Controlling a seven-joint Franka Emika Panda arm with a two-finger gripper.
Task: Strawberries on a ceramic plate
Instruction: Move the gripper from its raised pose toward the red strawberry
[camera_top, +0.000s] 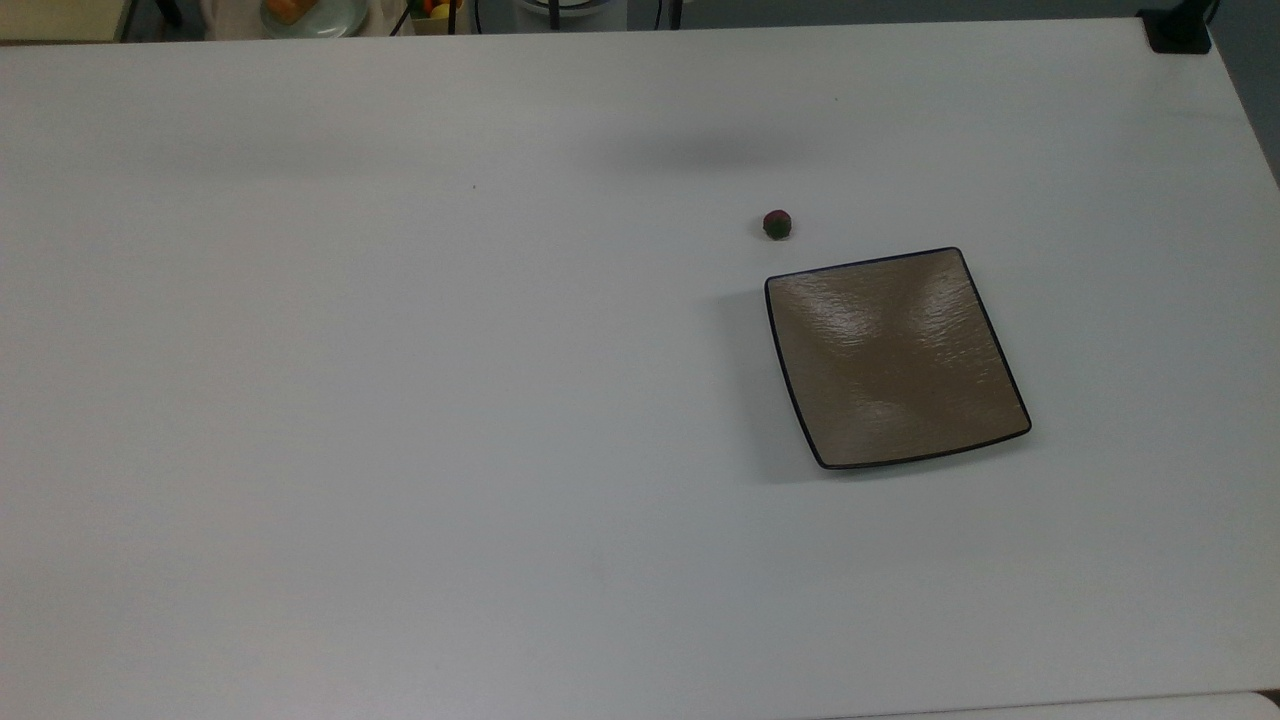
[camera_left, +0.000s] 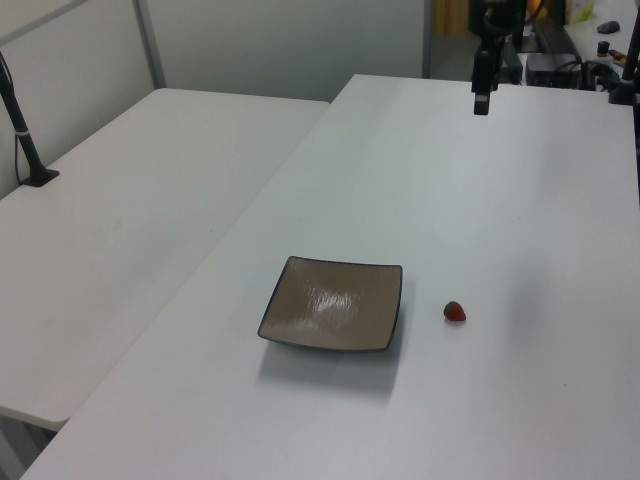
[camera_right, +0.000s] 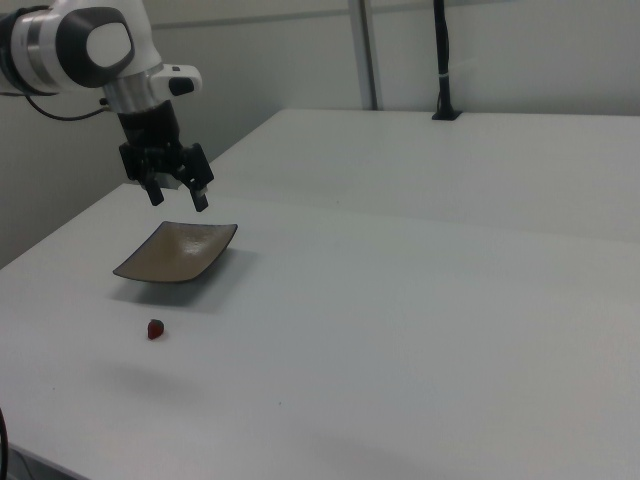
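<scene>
The strawberry (camera_top: 777, 224), dark red with a green cap, lies on the white bench (camera_top: 400, 400), off the ceramic plate (camera_top: 895, 358) and just beside one of its corners. In the right view the berry (camera_right: 155, 328) sits nearer the camera than the plate (camera_right: 178, 251), a short gap between them. The pincer (camera_right: 178, 197) hangs in the air well above the bench, its fingers spread and holding nothing; in the right view it appears over the plate's far edge, well apart from the berry. In the left view the pincer (camera_left: 482, 100) hangs high, far behind the berry (camera_left: 454, 312).
</scene>
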